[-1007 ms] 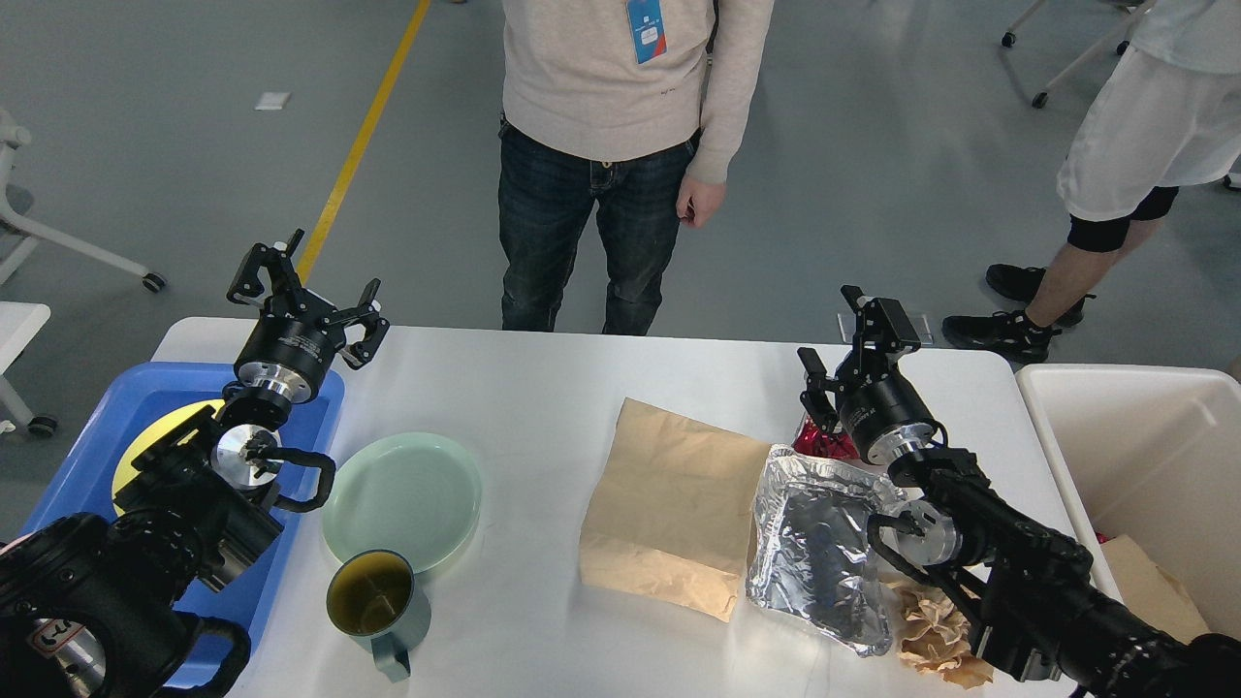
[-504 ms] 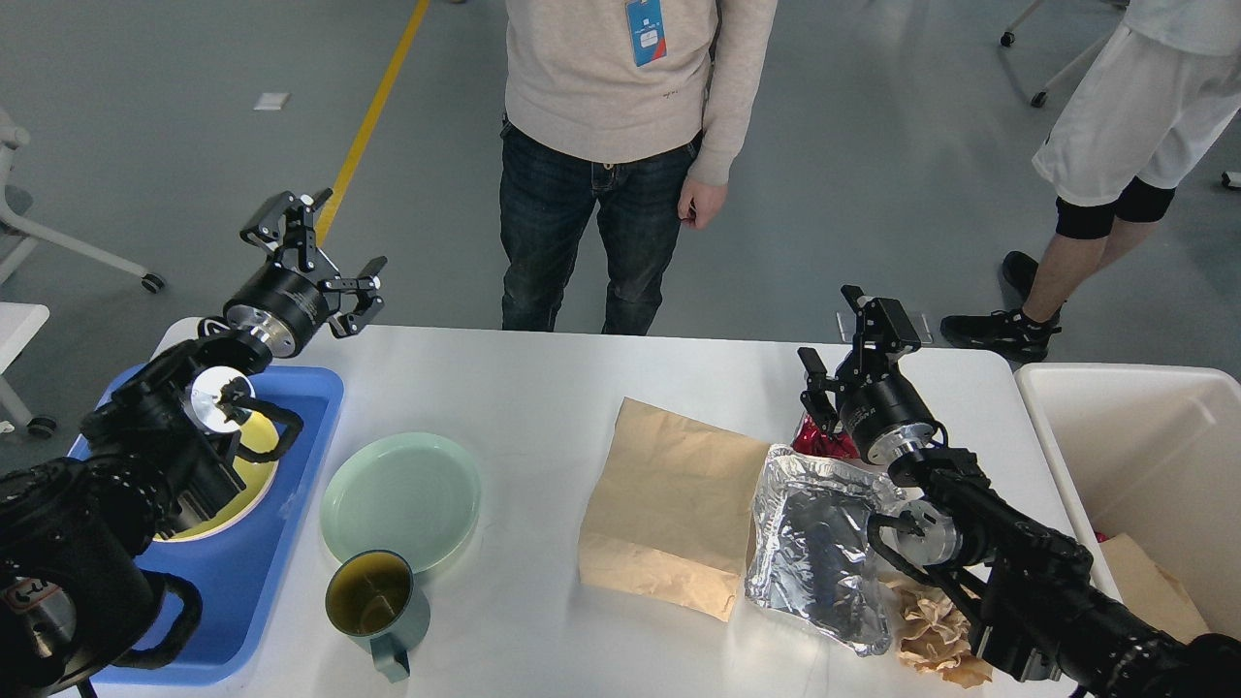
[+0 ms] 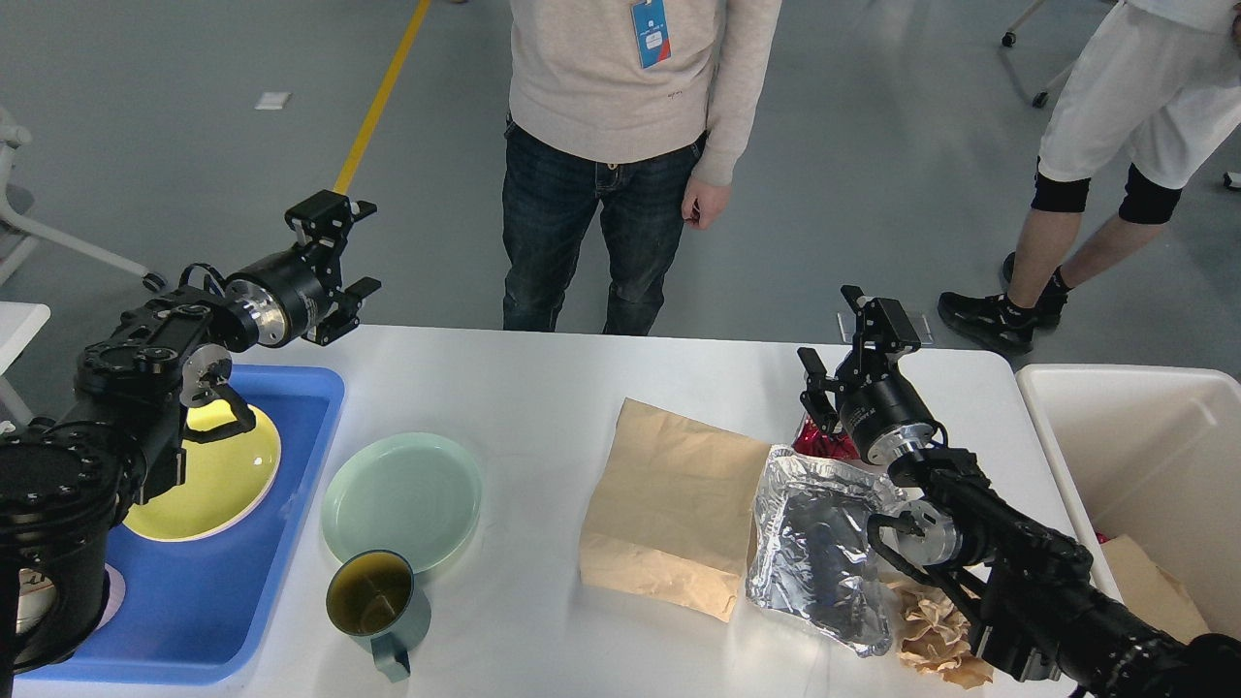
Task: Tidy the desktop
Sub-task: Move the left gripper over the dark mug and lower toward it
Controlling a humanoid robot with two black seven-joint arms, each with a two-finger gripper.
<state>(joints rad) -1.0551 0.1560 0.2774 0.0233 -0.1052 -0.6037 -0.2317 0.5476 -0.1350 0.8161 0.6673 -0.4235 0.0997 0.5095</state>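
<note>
Hovering above the far left corner of the tabletop (image 3: 543,388), the left pincer (image 3: 339,254) gaped empty; the right pincer (image 3: 845,341) stood open, empty, above the foil bag (image 3: 819,548). Risk noted: a low sweep could tip the mug (image 3: 376,603) beside the green plate (image 3: 401,499).

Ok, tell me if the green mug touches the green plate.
Cannot tell. In the head view the mug overlaps the plate's near rim, hiding any contact or gap.
</note>
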